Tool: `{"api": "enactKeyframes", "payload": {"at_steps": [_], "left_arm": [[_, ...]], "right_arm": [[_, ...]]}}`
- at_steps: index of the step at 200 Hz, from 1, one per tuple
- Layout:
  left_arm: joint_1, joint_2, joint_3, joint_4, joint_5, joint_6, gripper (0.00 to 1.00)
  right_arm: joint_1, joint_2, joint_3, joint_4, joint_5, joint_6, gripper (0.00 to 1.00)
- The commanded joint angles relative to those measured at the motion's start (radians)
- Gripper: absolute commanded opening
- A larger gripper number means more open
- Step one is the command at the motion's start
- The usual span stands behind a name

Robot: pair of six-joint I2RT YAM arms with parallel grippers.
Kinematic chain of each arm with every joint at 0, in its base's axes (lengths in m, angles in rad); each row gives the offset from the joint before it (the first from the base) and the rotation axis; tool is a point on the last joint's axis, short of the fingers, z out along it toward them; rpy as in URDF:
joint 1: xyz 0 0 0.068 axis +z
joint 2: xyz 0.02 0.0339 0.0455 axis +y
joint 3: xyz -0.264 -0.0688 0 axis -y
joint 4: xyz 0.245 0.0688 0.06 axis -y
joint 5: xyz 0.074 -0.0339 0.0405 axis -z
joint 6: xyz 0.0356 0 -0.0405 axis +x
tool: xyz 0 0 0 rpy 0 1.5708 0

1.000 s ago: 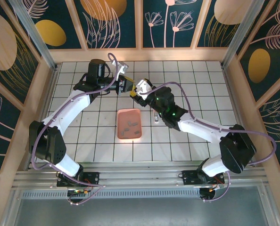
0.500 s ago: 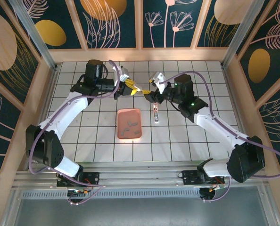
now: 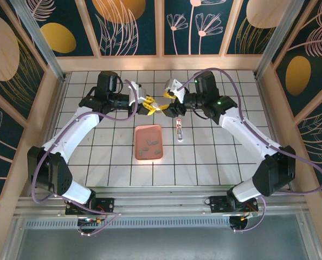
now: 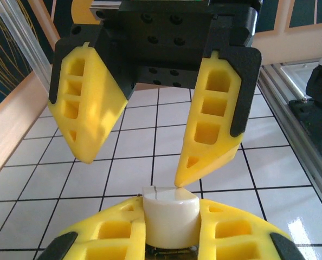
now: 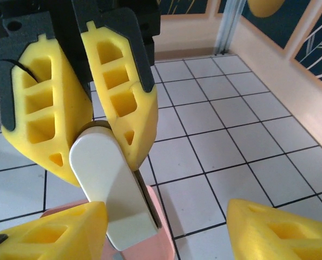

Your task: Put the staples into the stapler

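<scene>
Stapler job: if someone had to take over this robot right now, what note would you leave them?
Left gripper: shut on the stapler, holding it in the air.
Right gripper: open, fingers close to the stapler, gripping nothing.
Staples: lying in the pink tray on the table.
Done: stapler picked up.
Left: take staples from the tray and load them into the stapler.

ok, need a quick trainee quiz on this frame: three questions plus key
1. True or false: the right tool is shut on the stapler.
2. Which tool grips the stapler? A the right tool, B the left tool, C neither.
3. Where do the staples lie?
Key: 1 false, it stands open; 2 B; 3 in the pink tray.
</scene>
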Motion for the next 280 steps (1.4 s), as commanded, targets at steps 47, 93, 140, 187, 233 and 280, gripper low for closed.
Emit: {"api": "enactKeyframes", "payload": {"at_steps": [47, 93, 140, 187, 233, 280], "left_arm": [[-0.001, -0.017, 0.008, 0.017, 0.045, 0.007, 0.00], [-0.001, -0.002, 0.022, 0.014, 0.042, 0.006, 0.00], [-0.001, 0.007, 0.045, -0.014, 0.062, 0.023, 0.00], [-0.001, 0.004, 0.042, -0.019, 0.064, 0.022, 0.00], [-0.001, -0.007, 0.032, -0.016, 0.046, 0.019, 0.10], [-0.001, -0.073, -0.051, 0.040, -0.040, 0.020, 0.52]], "right_arm": [[0.003, 0.053, 0.102, -0.186, -0.062, -0.116, 0.60], [0.003, 0.019, 0.088, -0.239, -0.031, -0.168, 0.64], [0.013, 0.072, 0.134, -0.226, -0.042, -0.167, 0.63], [0.036, 0.109, 0.178, -0.263, -0.058, -0.188, 0.52], [0.028, 0.116, 0.182, -0.250, -0.086, -0.189, 0.23], [-0.021, 0.014, -0.023, -0.105, -0.134, -0.136, 0.17]]}}
